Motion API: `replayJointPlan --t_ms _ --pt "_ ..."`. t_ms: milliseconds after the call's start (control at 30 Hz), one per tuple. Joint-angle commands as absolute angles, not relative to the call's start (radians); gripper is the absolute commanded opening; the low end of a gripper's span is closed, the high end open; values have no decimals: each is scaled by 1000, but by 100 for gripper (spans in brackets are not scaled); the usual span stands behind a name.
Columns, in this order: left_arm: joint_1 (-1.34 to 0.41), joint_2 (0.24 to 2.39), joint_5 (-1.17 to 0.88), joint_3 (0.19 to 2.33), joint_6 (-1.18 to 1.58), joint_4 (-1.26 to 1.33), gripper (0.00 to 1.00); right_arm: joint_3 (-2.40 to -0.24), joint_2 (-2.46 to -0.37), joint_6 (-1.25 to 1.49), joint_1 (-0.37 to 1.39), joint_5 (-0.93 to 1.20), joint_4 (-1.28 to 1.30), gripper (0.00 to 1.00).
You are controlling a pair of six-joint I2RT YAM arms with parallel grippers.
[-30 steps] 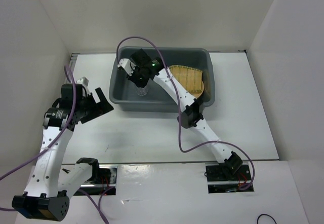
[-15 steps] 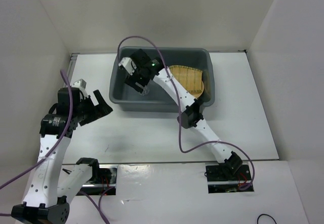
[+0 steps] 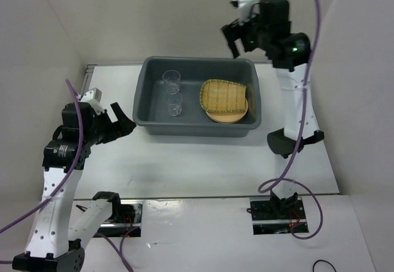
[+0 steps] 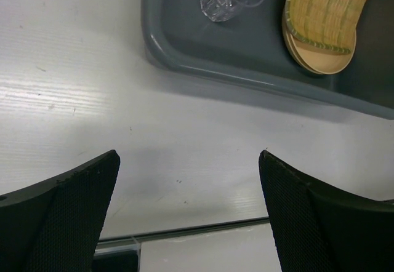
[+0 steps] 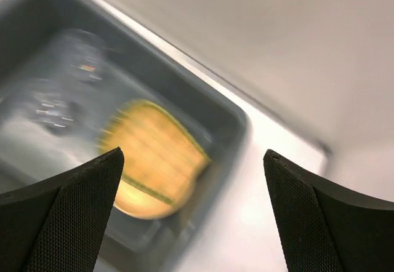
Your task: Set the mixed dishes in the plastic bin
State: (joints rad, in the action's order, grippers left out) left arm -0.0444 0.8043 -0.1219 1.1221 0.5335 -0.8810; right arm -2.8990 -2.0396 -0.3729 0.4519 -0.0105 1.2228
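We find every dish inside the bin [image 3: 197, 128]: two glasses [image 3: 172, 80] standing apart in its left half, and the tray [image 3: 223, 93] lying on the stacked plates [image 3: 229, 117] at the right, so little seems left to do. The right gripper [image 3: 233, 40] hangs high over the far rim, fingers spread and empty. The left gripper [image 3: 120, 124] is likewise splayed, holding nothing, over the table [image 3: 184, 161] left of the bin. We judge the risk lies with the arms: a low sweep or a dragging purple cable [image 3: 315, 6] could tip the glasses, which are thin, clear and light on slick grey plastic. The woven bamboo tray, rounded at one end, sits off-centre on the smooth round tan plates and might slide if the bin is jolted
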Motion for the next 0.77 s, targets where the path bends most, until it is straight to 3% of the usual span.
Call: replayJointPlan --t_ms 0,200,400,633,733 --pt "-38 781 -164 1152 497 -809 100 -2809 -1985 -342 288 32 1305 99" --pt "-38 700 -144 1126 488 -788 100 -2486 -1740 -343 68 70 1305 99" --pt "-38 680 -123 1129 477 -810 100 -2283 -1574 -354 16 93 1296 99" --pt "-70 753 -67 1253 411 -819 100 -1716 -1301 -354 -124 189 1039 99" --pt "-81 772 -58 1284 391 -828 100 -1620 -1241 -325 -124 173 1003 99"
